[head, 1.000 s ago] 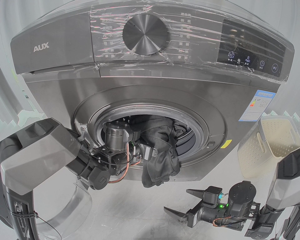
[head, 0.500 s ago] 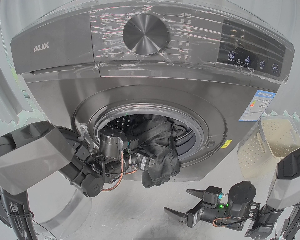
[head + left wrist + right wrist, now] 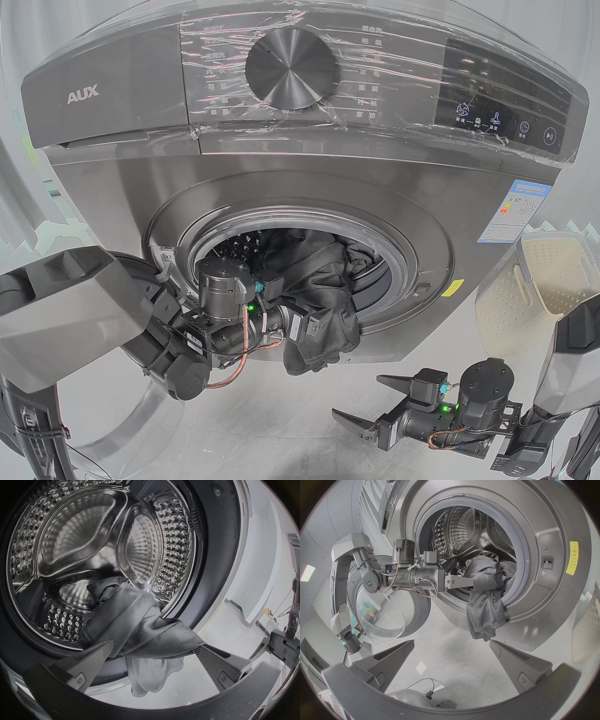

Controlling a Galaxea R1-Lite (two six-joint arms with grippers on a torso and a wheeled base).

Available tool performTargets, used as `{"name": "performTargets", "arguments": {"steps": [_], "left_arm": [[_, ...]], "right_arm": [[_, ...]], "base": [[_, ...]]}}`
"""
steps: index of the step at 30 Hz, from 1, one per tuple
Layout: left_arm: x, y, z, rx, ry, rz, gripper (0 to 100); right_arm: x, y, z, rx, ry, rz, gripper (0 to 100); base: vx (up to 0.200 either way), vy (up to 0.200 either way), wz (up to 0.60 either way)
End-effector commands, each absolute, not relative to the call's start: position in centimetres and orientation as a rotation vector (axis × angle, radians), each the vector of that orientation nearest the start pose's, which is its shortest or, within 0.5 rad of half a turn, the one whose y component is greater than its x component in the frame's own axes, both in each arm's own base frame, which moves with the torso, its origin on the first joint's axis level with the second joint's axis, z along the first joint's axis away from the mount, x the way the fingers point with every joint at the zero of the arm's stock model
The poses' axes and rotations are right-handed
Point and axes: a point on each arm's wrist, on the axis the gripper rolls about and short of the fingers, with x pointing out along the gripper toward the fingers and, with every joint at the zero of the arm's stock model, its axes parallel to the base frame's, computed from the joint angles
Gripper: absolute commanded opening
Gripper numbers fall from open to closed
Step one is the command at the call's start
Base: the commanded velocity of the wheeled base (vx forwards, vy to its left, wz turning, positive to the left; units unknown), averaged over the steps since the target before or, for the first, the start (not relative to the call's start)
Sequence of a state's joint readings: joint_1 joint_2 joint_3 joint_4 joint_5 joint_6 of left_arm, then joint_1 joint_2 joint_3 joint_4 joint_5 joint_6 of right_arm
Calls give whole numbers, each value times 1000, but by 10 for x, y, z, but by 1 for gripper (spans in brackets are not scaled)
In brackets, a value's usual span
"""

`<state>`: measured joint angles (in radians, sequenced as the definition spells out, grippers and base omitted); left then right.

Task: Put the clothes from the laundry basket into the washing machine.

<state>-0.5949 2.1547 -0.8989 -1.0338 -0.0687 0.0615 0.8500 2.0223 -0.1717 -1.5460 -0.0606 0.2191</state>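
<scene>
While the right gripper (image 3: 356,395) is held low over the floor (image 3: 262,425), spread wide with nothing in it, the left gripper (image 3: 153,648) is moving at the mouth of the washing machine (image 3: 375,206), spread too, not pinching anything. A dark garment (image 3: 325,294) is draped over the rim (image 3: 403,262), partly hanging outside, partly tucked into the drum (image 3: 78,542).

You see a pale grey floor (image 3: 262,419), crossed by faint seams, from 5 to 7 o'clock in the head view. At 9 o'clock stands a pale ribbed panel (image 3: 22,187). In the right wrist view you find white walls (image 3: 328,520) jointed in squares, one lit rectangular lamp (image 3: 307,572), and a small pale square mark (image 3: 421,667) on the floor.
</scene>
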Motion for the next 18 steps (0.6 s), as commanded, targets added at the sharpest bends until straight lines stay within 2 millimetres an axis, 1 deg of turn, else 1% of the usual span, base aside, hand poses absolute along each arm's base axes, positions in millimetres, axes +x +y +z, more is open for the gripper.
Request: {"name": "performTargets", "arguments": {"steps": [1,3,4,5,6,13,15,18], "left_arm": [[332,-231,69,114,200,-680,100],[345,-237,60,107,173,-661,100],[346,-237,60,107,171,-660,100],[356,-241,51,103,158,-651,100],[361,-244,47,102,153,-644,100],[380,-255,21,97,156,-619,100],[388,-255,18,96,145,-596,100],[394,-253,19,91,135,-579,100]], "right_arm": [[171,187,52,74,356,736,100],[171,187,52,74,355,734,100],[171,187,52,74,355,734,100],[171,187,52,74,355,734,100],[171,186,53,75,354,734,100],[171,187,54,78,347,737,100],[171,187,54,78,347,737,100],[170,186,56,80,343,738,100]], "base": [[0,0,0],[0,0,0],[0,0,0],[0,0,0],[0,0,0],[0,0,0],[0,0,0],[0,0,0]]}}
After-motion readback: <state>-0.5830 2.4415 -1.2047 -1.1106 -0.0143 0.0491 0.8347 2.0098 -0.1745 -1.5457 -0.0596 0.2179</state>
